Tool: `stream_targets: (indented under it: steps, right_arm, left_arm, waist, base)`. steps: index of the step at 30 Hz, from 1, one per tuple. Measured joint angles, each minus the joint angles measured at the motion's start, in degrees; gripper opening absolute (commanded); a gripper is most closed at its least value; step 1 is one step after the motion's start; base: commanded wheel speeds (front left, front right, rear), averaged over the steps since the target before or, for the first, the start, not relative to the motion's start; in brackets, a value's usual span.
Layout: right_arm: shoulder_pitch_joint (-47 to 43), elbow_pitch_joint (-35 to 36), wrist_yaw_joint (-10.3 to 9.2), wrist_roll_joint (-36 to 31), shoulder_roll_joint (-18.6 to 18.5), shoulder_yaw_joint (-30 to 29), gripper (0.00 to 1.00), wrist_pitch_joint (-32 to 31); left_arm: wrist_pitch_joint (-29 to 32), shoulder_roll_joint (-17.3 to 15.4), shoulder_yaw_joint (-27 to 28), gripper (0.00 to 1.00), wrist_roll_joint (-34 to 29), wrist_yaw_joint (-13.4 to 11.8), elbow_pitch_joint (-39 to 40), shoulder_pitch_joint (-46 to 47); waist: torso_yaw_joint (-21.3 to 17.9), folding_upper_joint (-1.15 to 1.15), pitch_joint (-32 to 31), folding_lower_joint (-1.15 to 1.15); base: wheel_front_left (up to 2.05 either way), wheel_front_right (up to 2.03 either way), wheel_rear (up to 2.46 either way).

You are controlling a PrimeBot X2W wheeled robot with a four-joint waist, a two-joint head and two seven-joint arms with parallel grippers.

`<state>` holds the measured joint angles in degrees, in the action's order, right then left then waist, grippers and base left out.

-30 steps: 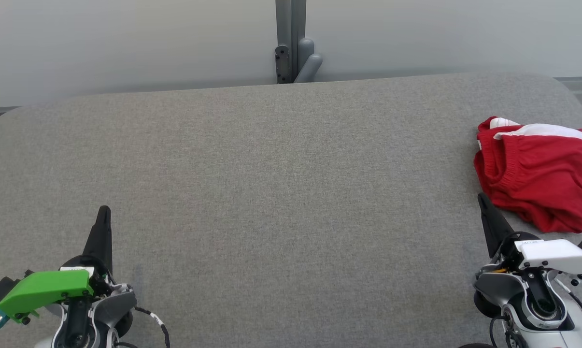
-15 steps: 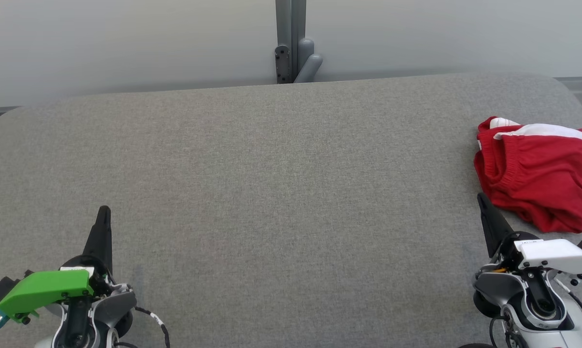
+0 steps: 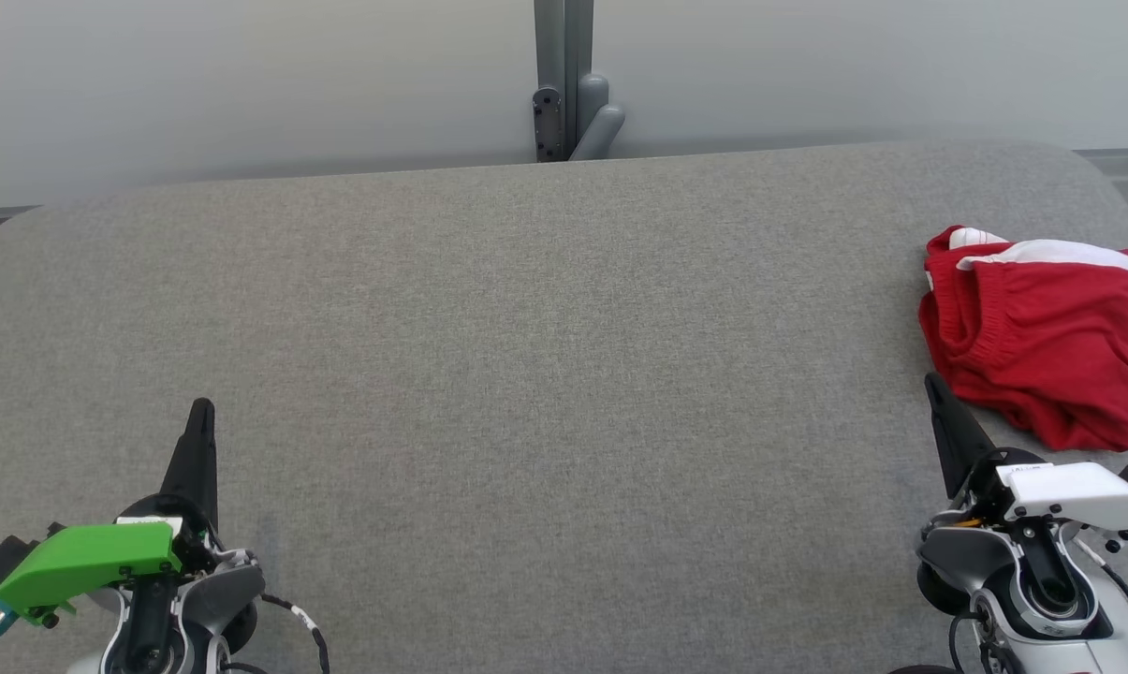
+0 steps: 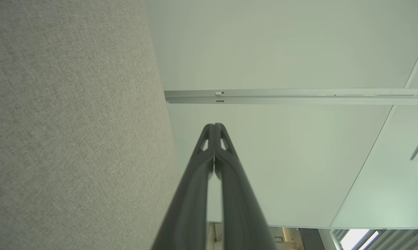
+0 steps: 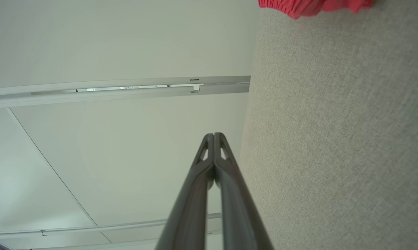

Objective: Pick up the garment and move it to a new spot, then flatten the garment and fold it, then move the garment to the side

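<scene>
While looking over the grey padded table, finding the red shorts lying at its right edge, loosely doubled over and rumpled (white band and gathered waistband turned up), and partly running off past the picture's border. Resting the left gripper above the table's near left corner, clenched on nothing. Resting the right gripper above the near right corner, likewise pinched together and empty, just beside the shorts' near hem and seemingly clear of it.

Weighing progress and finding two fits: either shorts heaped and waiting to be lifted to a new spot, or shorts already folded, slackly, and parked at the side. Leaning neither way. Seeing no flattening or folding under way.
</scene>
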<state>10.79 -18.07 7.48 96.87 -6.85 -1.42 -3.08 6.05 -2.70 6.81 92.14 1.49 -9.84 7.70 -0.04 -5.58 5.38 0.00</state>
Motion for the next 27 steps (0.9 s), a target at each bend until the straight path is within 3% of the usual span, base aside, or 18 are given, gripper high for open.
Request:
stream_targets:
  steps: [27]
  right_arm:
    - [0.0,0.4,0.0,1.8,-1.5,2.1,0.0,1.5]
  left_arm:
    - [0.0,0.0,0.0,0.0,0.0,0.0,0.0,0.0]
  waist:
    - [0.0,0.0,0.0,0.0]
  base:
    - [0.0,0.0,0.0]
